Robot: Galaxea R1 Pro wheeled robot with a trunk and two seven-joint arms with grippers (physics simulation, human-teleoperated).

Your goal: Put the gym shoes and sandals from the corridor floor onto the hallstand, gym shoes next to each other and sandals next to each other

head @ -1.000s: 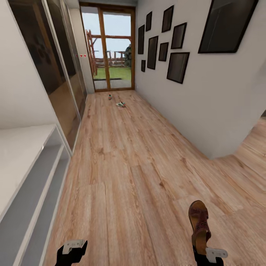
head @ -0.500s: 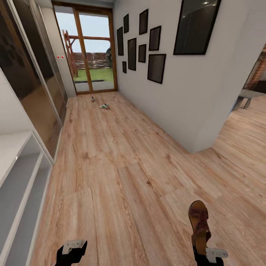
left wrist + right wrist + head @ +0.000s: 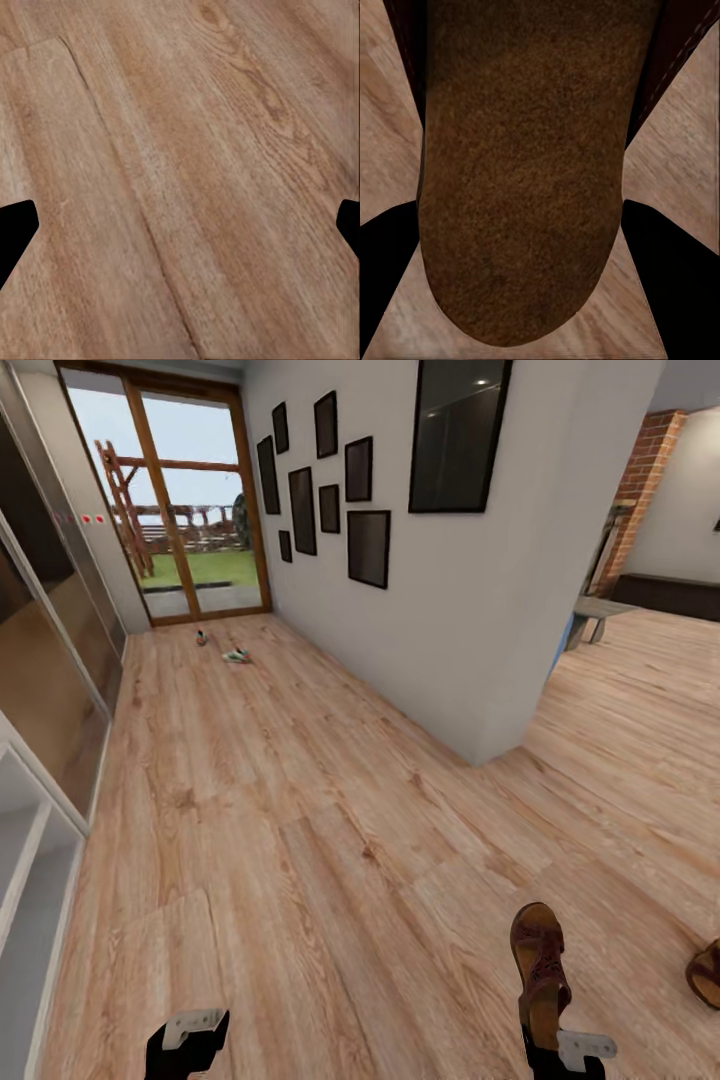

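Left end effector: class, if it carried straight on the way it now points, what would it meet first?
Going by the left wrist view, the open left end effector points down at the bare corridor floor. Nothing lies between, so the planks would likely be met first; how far off they are is unclear.

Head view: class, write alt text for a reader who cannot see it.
The right gripper holds a brown sandal over the corridor floor; another sandal lies at the right edge, two gym shoes far off by the glass door.

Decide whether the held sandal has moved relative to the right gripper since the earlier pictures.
No. The sandal sits the same against the right gripper; the camera turned.
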